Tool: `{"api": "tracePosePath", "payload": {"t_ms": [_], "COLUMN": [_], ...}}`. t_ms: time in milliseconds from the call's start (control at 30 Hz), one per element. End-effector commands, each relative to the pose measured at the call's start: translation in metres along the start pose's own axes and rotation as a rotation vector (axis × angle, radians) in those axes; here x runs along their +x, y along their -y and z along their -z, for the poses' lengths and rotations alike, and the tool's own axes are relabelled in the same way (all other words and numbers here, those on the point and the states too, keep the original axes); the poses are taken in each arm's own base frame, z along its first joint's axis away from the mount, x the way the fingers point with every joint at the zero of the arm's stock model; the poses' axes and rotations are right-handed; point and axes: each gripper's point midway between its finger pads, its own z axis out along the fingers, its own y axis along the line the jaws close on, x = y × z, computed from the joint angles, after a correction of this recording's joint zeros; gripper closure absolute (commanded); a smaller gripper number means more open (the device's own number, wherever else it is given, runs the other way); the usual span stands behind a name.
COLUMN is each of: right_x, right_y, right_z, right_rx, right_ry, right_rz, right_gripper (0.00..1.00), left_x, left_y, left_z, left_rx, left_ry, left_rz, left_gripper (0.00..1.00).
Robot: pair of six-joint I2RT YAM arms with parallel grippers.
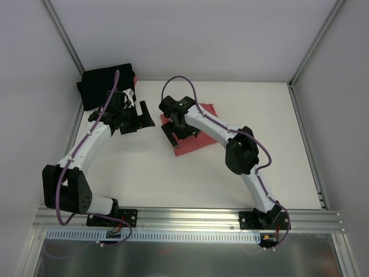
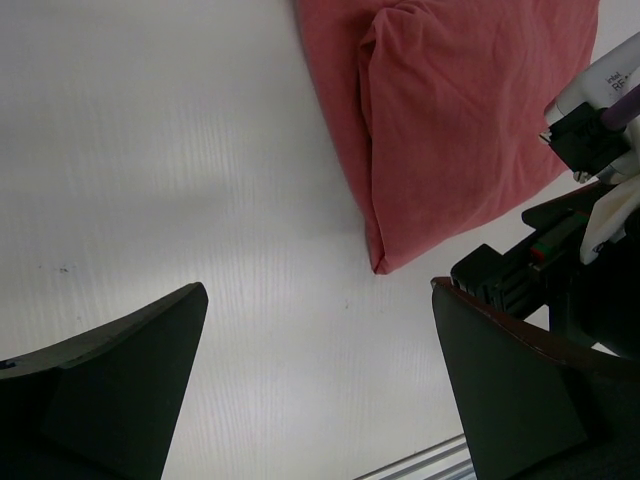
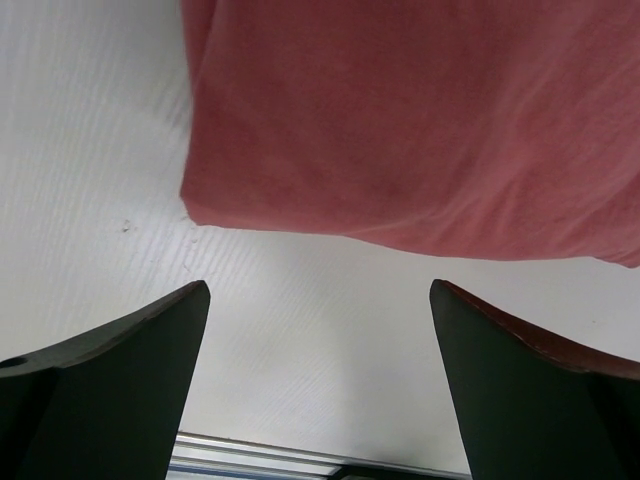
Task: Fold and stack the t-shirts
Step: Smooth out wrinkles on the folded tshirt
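Your right gripper [image 3: 318, 286] hangs with its jaws spread wide and nothing between them. It sits just short of the folded edge of the coral-red t-shirt [image 3: 420, 130], which fills the upper part of the right wrist view. That shirt lies as a compact folded packet on the white surface [image 1: 242, 109], a little left of centre in the top view, right under the wrist.

Your left gripper [image 2: 318, 286] is equally wide open and empty over bare surface, with the packet's corner in the upper right of its view. In the top view it sits between the packet and the black t-shirt [image 1: 104, 86], which is bundled in the upper left corner of the surface, well apart from the red one.

I judge the red fold complete and the black bundle the likely stacking spot. Flanking the packet would let you lift it from two sides, since a one-sided pinch could spill the folds.
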Motion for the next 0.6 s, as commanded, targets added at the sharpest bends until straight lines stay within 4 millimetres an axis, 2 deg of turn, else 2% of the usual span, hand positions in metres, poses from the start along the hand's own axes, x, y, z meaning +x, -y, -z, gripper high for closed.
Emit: {"api": "tracePosePath", "payload": {"t_ms": [0, 67, 167, 400, 567], "right_x": [-0.012, -0.012, -0.018, -0.026, -0.024], "right_y": [-0.032, -0.046, -0.055, -0.066, -0.067], "right_z": [0.023, 0.023, 0.018, -0.003, -0.022], "right_rx": [-0.109, -0.157, -0.189, -0.208, -0.189], "right_ry": [0.076, 0.078, 0.097, 0.1, 0.081], "right_rz": [-0.007, -0.007, -0.005, -0.029, -0.024], "right_gripper": [0.01, 0.01, 0.0, 0.01, 0.01], "left_x": [0.004, 0.007, 0.008, 0.005, -0.001], "left_y": [-0.003, -0.004, -0.005, -0.006, -0.006], "left_z": [0.007, 0.005, 0.004, 0.009, 0.018], "left_rx": [0.002, 0.0, 0.0, -0.014, -0.021], "left_ry": [0.003, -0.001, -0.008, 0.008, 0.027], "left_rz": [-0.021, -0.017, -0.015, -0.027, -0.022], "left_gripper": [0.01, 0.01, 0.01, 0.01, 0.01]}}
